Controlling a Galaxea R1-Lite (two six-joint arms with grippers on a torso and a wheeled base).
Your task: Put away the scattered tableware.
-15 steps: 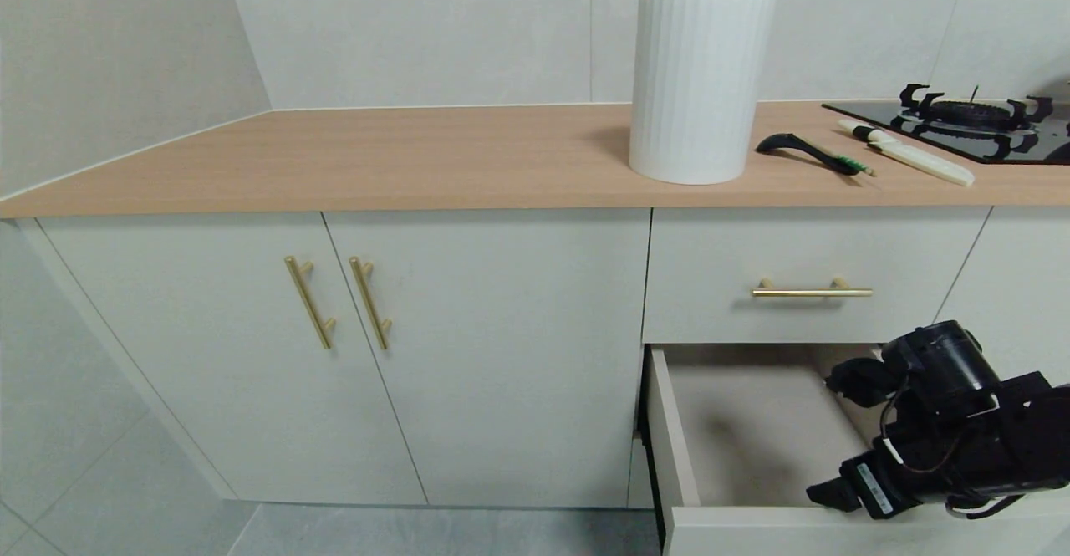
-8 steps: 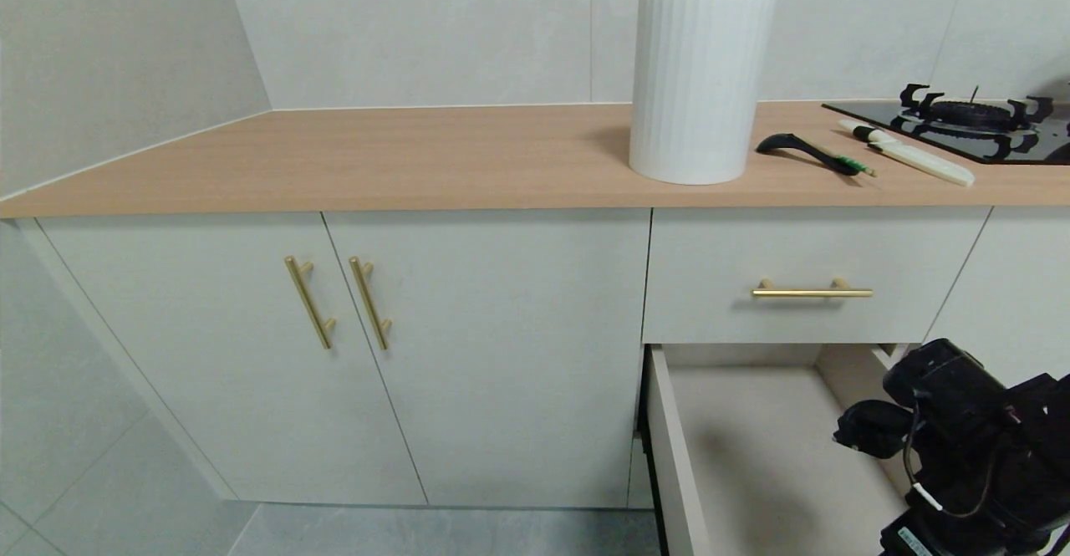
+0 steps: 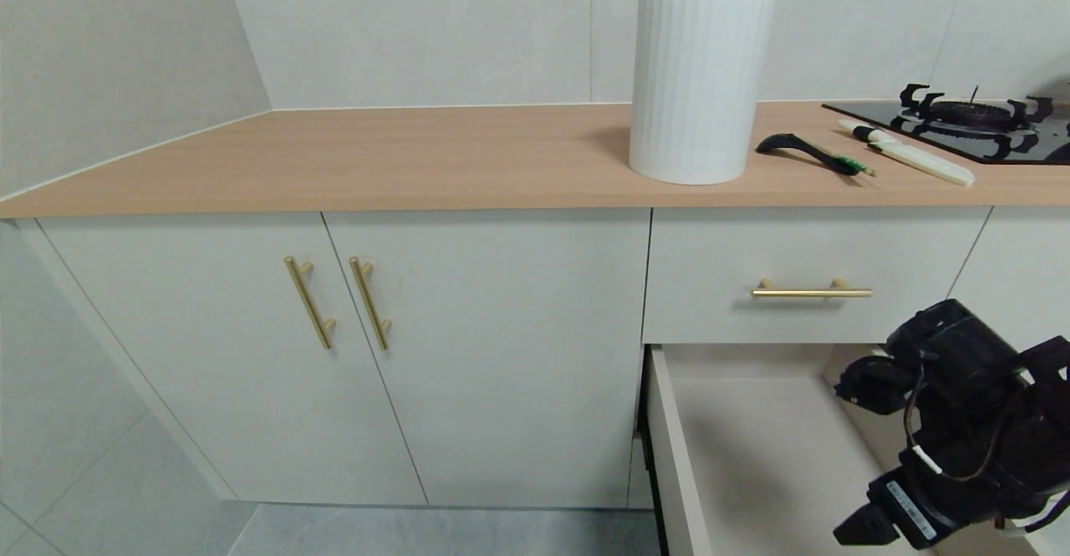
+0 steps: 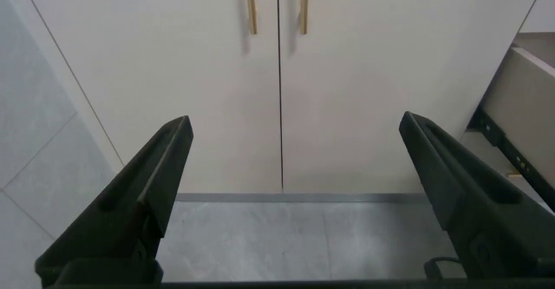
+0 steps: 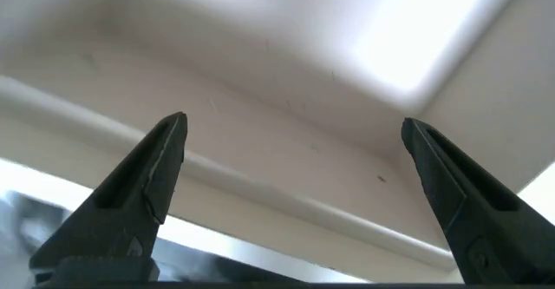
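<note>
Looking over the counter, I found the scattered tableware at the right part of the countertop [image 3: 418, 155], between the white ribbed container [image 3: 698, 84] and the stove [image 3: 970, 121]: a black spoon [image 3: 807, 151] and, just right of it, a white knife [image 3: 911, 157]. Both lay flat, with the long axis slanting from far left to near right, almost parallel and a little apart. The lower drawer [image 3: 673, 447] stood pulled out below them. The right gripper [image 5: 293, 150] hung low over that drawer, its fingers [image 5: 147, 193] spread wide and holding nothing. So the tableware lay above these fingers and farther away. The left gripper [image 4: 295, 141] was also wide open and empty, low in front of the cabinet doors [image 3: 485, 355] on the left, well apart from the tableware. I judged the right arm to be the nearer one. The next move would need it to rise to the counter and set its fingers across one handle.
</note>
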